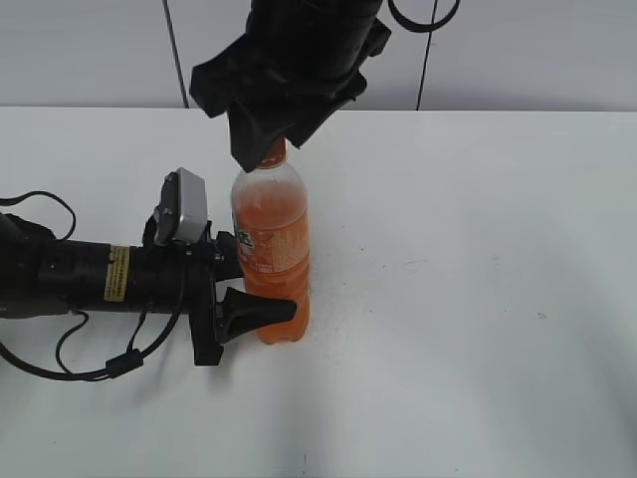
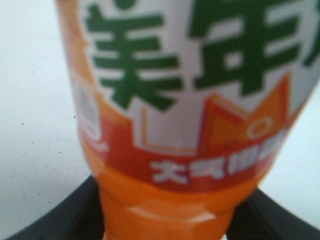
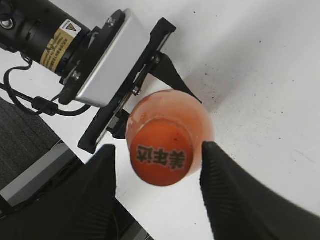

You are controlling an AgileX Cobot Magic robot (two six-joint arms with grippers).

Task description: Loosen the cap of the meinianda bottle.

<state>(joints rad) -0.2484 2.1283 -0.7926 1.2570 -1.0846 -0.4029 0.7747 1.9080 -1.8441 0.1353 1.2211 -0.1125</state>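
Note:
The meinianda bottle (image 1: 271, 239) stands upright on the white table (image 1: 478, 299), full of orange drink. My left gripper (image 1: 269, 299) is shut on its lower body from the left; in the left wrist view the label (image 2: 185, 100) fills the frame and black fingers flank the body (image 2: 165, 220). My right gripper (image 1: 267, 149) hangs over the bottle top. In the right wrist view the orange cap (image 3: 161, 157) with dark characters sits between the open fingers (image 3: 157, 170), a gap on each side. In the exterior view the cap is mostly hidden by those fingers.
The left arm and its cables (image 1: 60, 358) lie along the table's left side. The left wrist camera housing (image 3: 112, 60) sits right beside the bottle. The table edge and dark floor (image 3: 30, 145) show at the lower left of the right wrist view.

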